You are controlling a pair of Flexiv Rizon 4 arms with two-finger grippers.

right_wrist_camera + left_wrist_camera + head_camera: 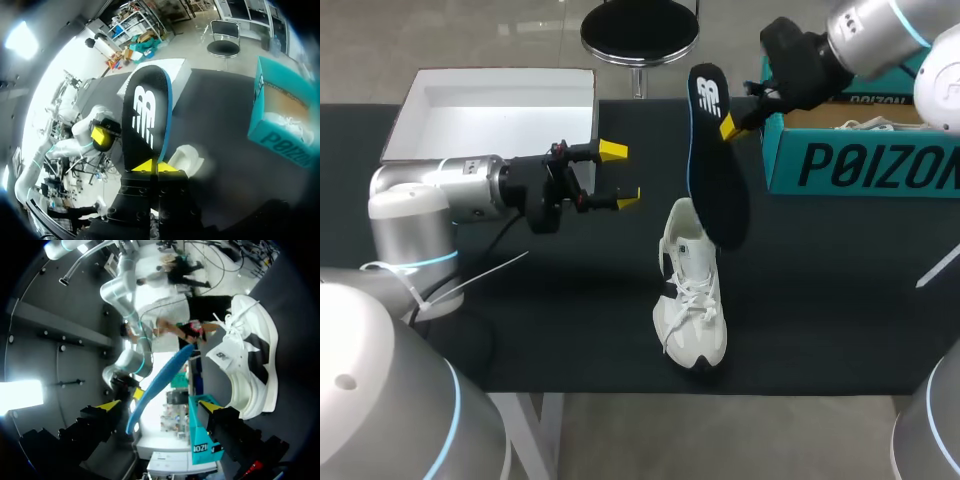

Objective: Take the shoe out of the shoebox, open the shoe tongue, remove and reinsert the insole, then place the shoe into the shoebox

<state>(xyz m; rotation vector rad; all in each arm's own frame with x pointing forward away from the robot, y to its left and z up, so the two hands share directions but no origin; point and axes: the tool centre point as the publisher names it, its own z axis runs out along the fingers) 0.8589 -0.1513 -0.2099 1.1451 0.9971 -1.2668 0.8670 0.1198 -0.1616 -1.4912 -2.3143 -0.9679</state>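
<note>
A white sneaker [692,300] stands on the black table [820,300], toe toward the front edge. Above its heel hangs a black insole with a blue rim [715,170], upright, its lower end close to the shoe's opening. My right gripper [730,125] is shut on the insole's upper edge; in the right wrist view the insole [145,117] rises from between the gripper's [150,166] closed yellow tips, with the sneaker [187,157] beyond. My left gripper [618,175] hangs open and empty to the left of the insole. Ahead of the left gripper [160,407] are the insole's edge [160,382] and the sneaker [250,365].
The teal shoebox [860,160] stands open at the back right with another white shoe [865,124] inside. A white lid [490,105] lies at the back left. A white cable [470,285] runs by my left arm.
</note>
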